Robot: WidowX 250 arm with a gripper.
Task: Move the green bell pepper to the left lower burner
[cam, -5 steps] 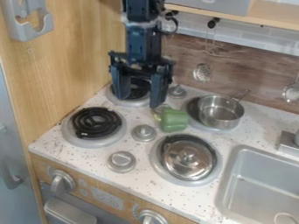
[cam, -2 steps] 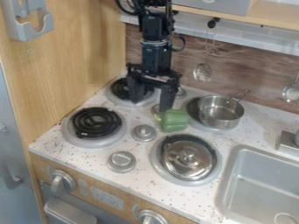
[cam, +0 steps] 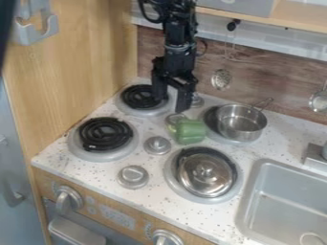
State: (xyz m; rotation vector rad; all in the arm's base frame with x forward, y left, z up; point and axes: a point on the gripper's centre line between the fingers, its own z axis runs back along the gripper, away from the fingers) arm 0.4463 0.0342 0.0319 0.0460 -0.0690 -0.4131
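Gripper open, just behind green pepper; if lowered off-centre, one finger might bump it, rolling it into pot.

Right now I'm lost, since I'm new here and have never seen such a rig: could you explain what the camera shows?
A fixed camera looks down at a slant on a toy kitchen. The black machine entering from the top is a robot arm; its gripper, the two-fingered "hand", is open and holds nothing. Near it, a green bell pepper lies on the counter between the burners. It is meant for the left lower burner, the black coil nearer the camera. A metal pot sits upper right, a metal lid on the burner below it.
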